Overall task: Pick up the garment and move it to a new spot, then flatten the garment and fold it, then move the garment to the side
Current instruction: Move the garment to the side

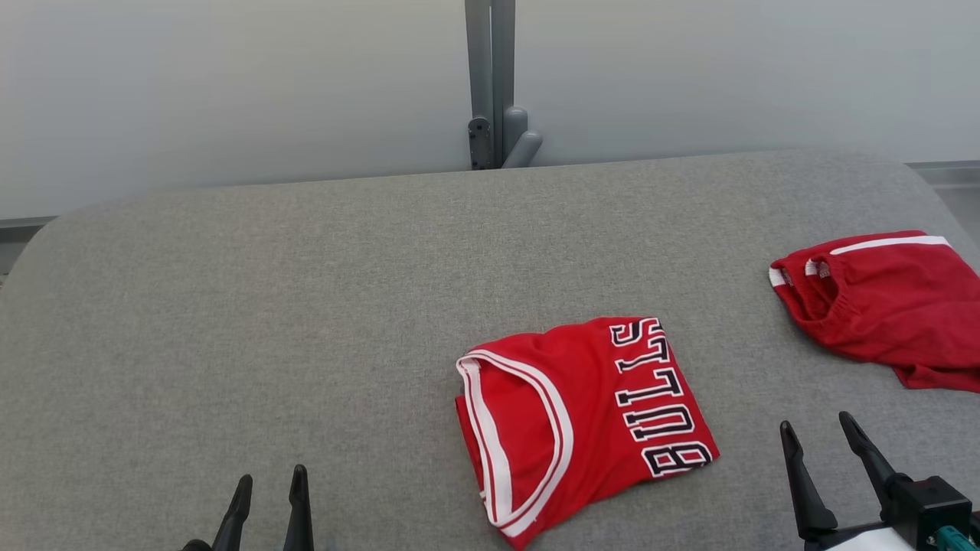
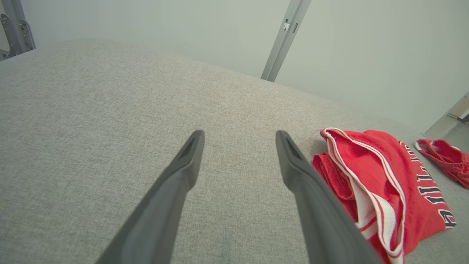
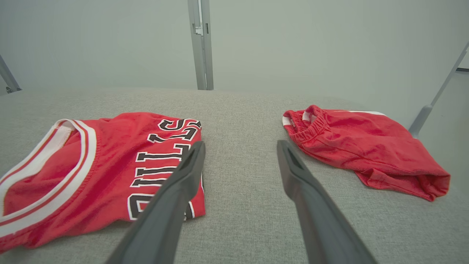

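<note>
The counter [image 1: 230, 306] was covered in grey woven cloth, matt and faintly rough, with a flecked weave. The jersey [image 1: 589, 398] was red knit cloth, smooth with a slight sheen, its openings edged in ribbed white and red trim. Its black letters, outlined in white, looked flat. The shorts [image 1: 888, 306] were a duller red cloth with a puckered, gathered waistband and a smooth white stripe. The jaws of the left gripper [image 2: 239, 135] and the right gripper [image 3: 241, 144] looked like smooth, dark matt plastic. The post [image 1: 490, 76] was grey painted metal with a satin finish, and the wall [image 1: 191, 92] was pale, smooth and matt.
</note>
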